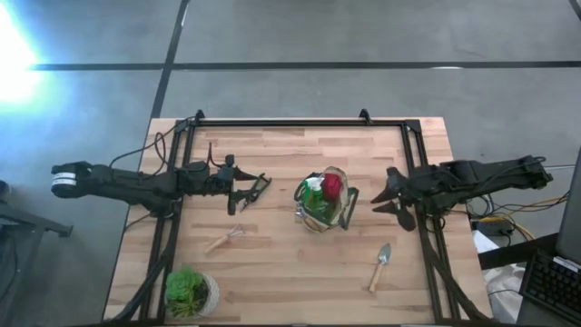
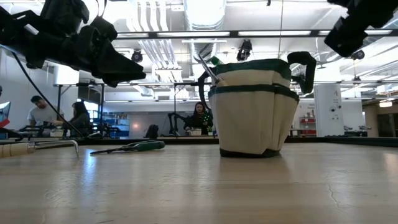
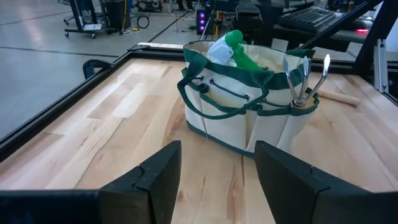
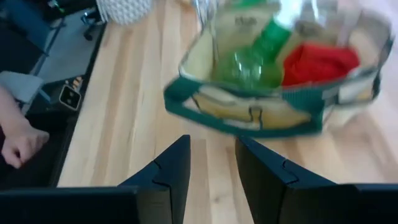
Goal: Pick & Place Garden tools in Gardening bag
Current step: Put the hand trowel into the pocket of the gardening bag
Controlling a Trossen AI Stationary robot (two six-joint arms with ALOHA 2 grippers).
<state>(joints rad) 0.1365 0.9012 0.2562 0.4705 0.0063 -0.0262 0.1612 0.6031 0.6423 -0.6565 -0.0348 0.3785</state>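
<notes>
Right pincer (image 1: 397,202), part-open and empty, is hovering beside gardening bag (image 1: 325,202); risk: snagging a handle and toppling it while reaching for the trowel (image 1: 379,266).

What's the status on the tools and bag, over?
Left claw open, empty, facing the bag. Right claw empty, right of the bag. Spray bottle and red cloth bagged. Pruners, rake, trowel on table. Nothing blocking.
</notes>
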